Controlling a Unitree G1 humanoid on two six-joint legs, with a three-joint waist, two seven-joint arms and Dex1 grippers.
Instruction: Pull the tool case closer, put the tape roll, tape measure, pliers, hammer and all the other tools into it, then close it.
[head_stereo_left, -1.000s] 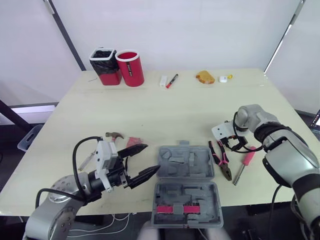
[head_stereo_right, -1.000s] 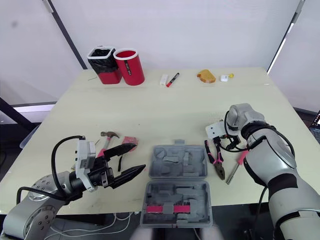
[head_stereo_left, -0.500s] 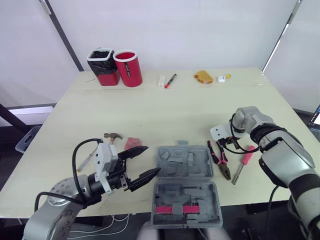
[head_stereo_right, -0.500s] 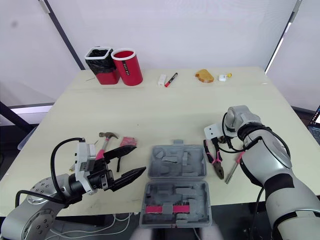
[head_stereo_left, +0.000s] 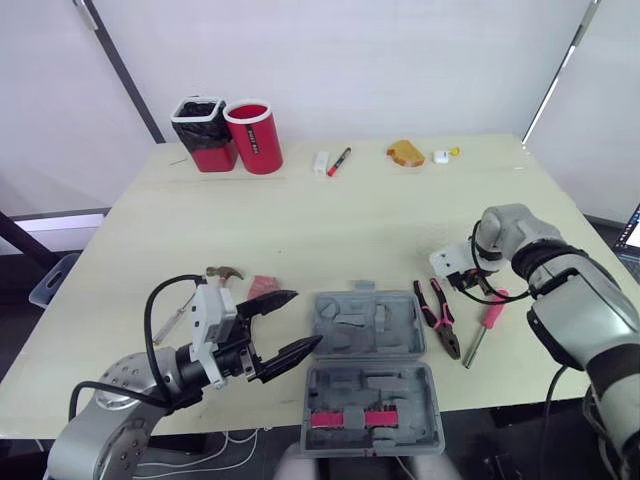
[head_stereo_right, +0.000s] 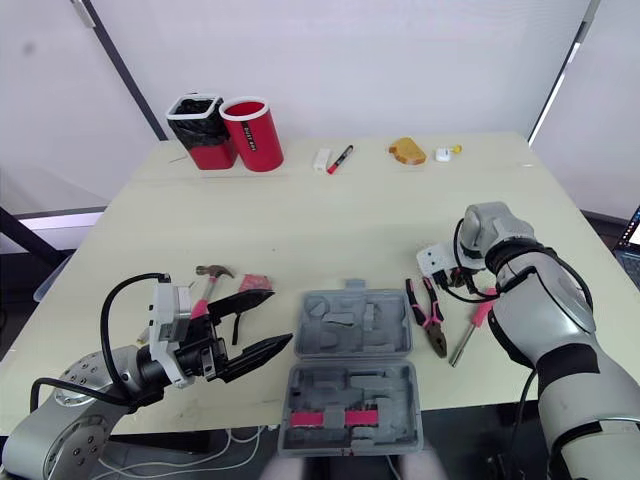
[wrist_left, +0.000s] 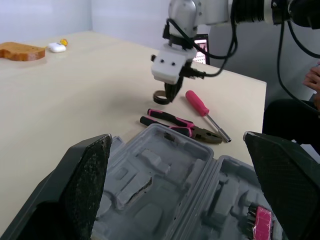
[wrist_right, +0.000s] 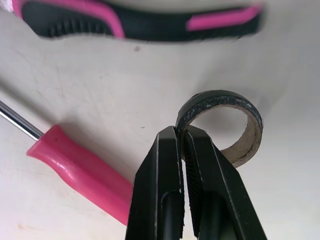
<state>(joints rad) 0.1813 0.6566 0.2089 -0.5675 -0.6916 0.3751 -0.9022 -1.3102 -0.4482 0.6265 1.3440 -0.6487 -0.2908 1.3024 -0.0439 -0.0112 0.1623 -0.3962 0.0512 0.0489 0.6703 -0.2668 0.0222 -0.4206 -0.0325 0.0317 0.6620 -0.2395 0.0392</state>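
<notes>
Tape roll (wrist_right: 222, 125) is pinched by its wall between the right gripper (wrist_right: 180, 134) fingers, clamped tight on the rim. It's low over the table (head_stereo_left: 330, 220), just past the pliers (head_stereo_left: 438, 315) handles and next to the pink screwdriver (head_stereo_left: 487, 325). Tool case (head_stereo_left: 370, 375) lies wide open at the near edge, with the pliers just beside its right side. Left gripper (head_stereo_left: 300, 320) has its jaws spread wide, holding nothing, hovering at the case's left edge. Hammer (head_stereo_left: 228, 271) lies left of that
</notes>
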